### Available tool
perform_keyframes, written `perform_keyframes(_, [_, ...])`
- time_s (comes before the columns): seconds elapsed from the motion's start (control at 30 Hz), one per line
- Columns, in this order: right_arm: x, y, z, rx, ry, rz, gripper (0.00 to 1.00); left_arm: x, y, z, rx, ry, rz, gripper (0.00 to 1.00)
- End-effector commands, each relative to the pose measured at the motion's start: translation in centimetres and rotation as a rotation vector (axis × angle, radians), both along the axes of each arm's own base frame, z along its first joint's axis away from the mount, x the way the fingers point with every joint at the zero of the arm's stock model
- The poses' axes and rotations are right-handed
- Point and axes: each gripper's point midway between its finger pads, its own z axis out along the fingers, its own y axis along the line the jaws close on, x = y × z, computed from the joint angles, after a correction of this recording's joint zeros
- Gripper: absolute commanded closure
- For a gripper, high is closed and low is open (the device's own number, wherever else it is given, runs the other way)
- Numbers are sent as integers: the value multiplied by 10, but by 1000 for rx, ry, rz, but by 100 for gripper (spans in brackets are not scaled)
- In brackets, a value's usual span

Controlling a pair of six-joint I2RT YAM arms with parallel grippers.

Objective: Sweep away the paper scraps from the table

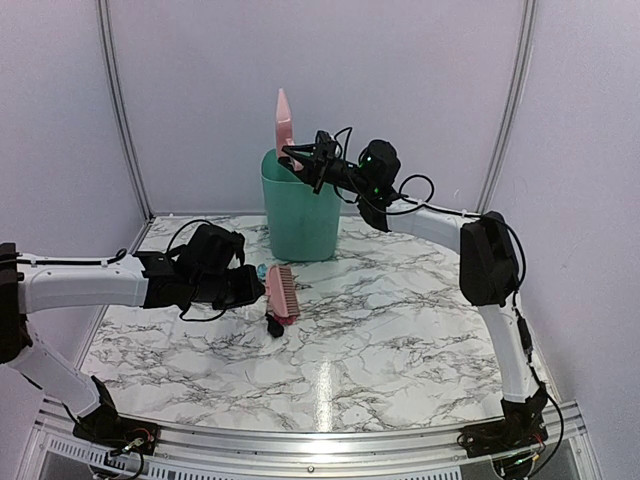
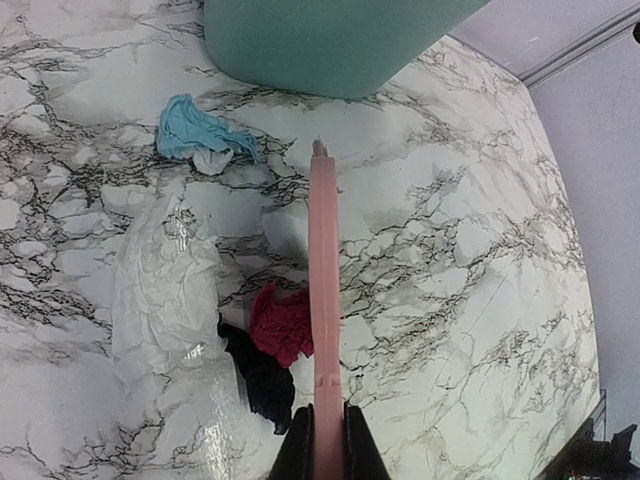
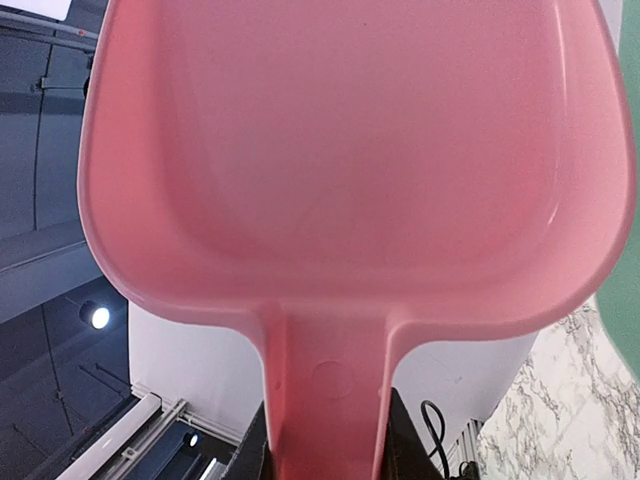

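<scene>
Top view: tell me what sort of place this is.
Probably a robot test booth: plain white panel walls on metal posts, a marble-pattern table with two arms bolted at its front rail, and a teal bin.

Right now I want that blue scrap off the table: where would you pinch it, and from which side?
Probably pinch the blue scrap across its crumpled middle, straight down from above: it lies low on the table, and the bin stands close beside it.

left tool point(image 2: 325, 442): grips pink brush point(image 2: 324, 290) | magenta scrap point(image 2: 281, 325), black scrap point(image 2: 259, 378) beside brush | blue scrap point(image 2: 203, 134) near bin point(image 2: 330, 45)
</scene>
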Motion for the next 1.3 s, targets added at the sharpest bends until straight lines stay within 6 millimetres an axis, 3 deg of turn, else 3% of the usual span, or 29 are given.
perform_keyframes(0.0, [-6,-7,21,69,-34,7,100,3,4,5,-5,-24,21,100])
perform_keyframes(0.3, [-17,-2,32,-75,-174,-11,100,5,3,12,-8,-37,16,100])
perform_keyframes(0.7, [-42,-12,31,-332,-381,-41,100,8,3,30,-2,-70,17,100])
perform_keyframes(0.93, [-75,-27,35,-577,-539,-120,100,7,4,33,-6,-70,11,100])
perform_keyframes(1.03, [-92,-40,22,-716,-599,-149,100,7,3,35,-7,-72,5,100])
perform_keyframes(1.13, [-116,-52,-11,-816,-613,-105,100,7,2,37,-11,-74,2,100])
perform_keyframes(1.27, [-144,-79,-40,-895,-627,-90,100,8,0,38,-10,-76,-6,100])
